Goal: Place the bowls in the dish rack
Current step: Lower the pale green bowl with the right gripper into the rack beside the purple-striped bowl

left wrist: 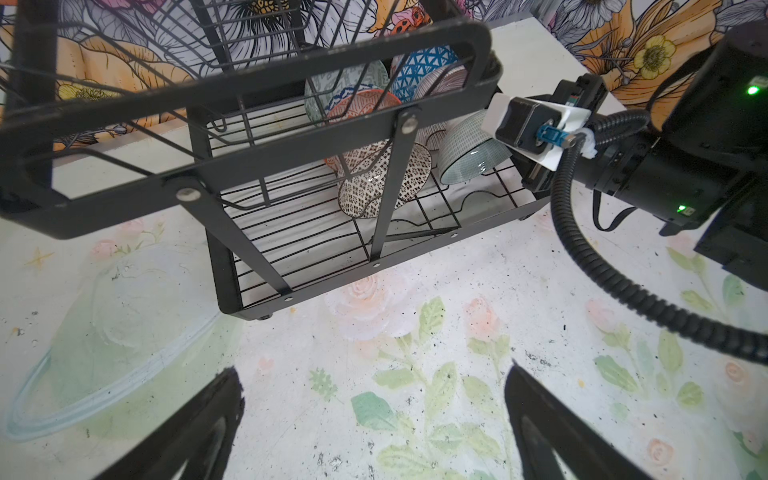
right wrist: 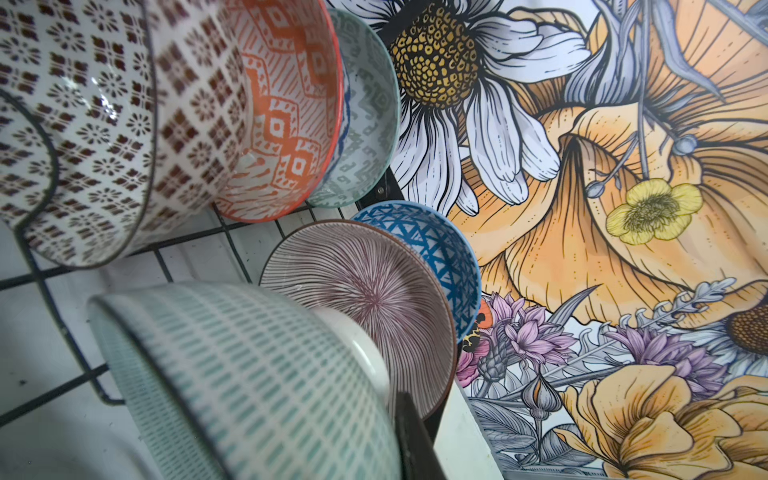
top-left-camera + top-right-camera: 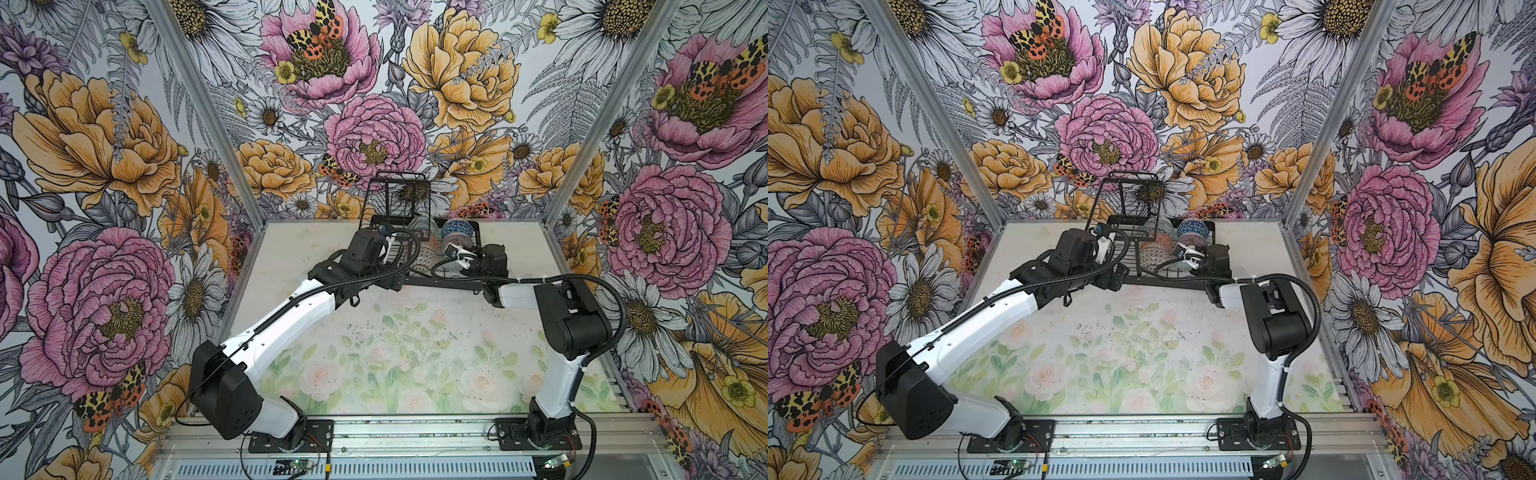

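The black wire dish rack (image 1: 249, 104) stands at the back of the table (image 3: 440, 283). Inside it, several bowls stand on edge: black-white tiled (image 2: 104, 124), orange-white (image 2: 282, 104), grey-green (image 2: 370, 104), blue lattice (image 2: 440, 245) and pink-striped (image 2: 365, 291). My right gripper (image 2: 390, 403) is shut on the rim of the pale teal bowl (image 2: 249, 374), which is tilted over the rack's wire floor beside the tiled bowl (image 1: 374, 183). One dark finger (image 2: 415, 440) shows at the rim; the other is hidden behind the bowl. My left gripper (image 1: 374, 368) is open and empty over the table, in front of the rack's left end.
The rack's taller basket tier (image 3: 397, 195) rises at its left end, close above my left wrist (image 3: 365, 249). The right arm's cable (image 1: 590, 266) loops beside the rack's right end. Flowered walls close in the back and both sides. The painted tabletop (image 3: 395, 353) lies in front.
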Controlling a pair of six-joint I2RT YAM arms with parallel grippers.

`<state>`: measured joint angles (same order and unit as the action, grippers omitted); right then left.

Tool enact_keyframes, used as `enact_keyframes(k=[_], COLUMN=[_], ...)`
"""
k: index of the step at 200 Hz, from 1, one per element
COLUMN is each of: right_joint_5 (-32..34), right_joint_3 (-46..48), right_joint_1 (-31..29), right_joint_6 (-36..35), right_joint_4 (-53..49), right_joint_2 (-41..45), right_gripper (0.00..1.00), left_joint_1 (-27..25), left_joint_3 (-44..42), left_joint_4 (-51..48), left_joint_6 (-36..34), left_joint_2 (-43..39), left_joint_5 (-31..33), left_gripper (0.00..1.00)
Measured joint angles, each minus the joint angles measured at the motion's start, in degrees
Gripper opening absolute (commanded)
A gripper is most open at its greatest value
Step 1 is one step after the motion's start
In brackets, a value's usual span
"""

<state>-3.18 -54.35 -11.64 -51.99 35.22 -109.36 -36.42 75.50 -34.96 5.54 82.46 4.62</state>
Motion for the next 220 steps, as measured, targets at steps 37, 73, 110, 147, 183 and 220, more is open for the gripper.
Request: enact_keyframes(k=[37,73,110,147,183,220], right_joint_5=[-0.42,-1.2,-1.64,-1.68,-1.92,-2.08], right_joint_3=[0.0,0.0,0.0,0.0,0.0,0.0], right_joint_1=[0.0,0.02,0.09,0.09,0.09,0.09], right_joint_6=[0.02,0.11,0.52,0.92,0.94,0.96], right_joint_4=[-1.66,-3.34,-4.66,-5.88,-5.88,-5.88], right_joint_2=[0.5,0.98,1.36,1.44,1.44,1.46], right_gripper=[0.0,0.01,0.16,0.27,0.32,0.4], left_joint_1=[0.15,0.15,0.15,0.15,0.15,0.15], left_joint_3=[-0.09,-0.31,-0.31,-0.48,-0.96,-1.09], left_joint_4=[0.02,-0.15,-0.2,-0.17,-0.37,-0.39], left_joint_6=[0.0,0.0,0.0,0.0,0.0,0.0], left_joint_2=[0.0,0.0,0.0,-0.04,-0.22,-0.61], left_joint_5=[0.0,0.0,0.0,0.0,0.0,0.0], left_gripper=[0.99,0.99,0.99,0.99,0.99,0.99])
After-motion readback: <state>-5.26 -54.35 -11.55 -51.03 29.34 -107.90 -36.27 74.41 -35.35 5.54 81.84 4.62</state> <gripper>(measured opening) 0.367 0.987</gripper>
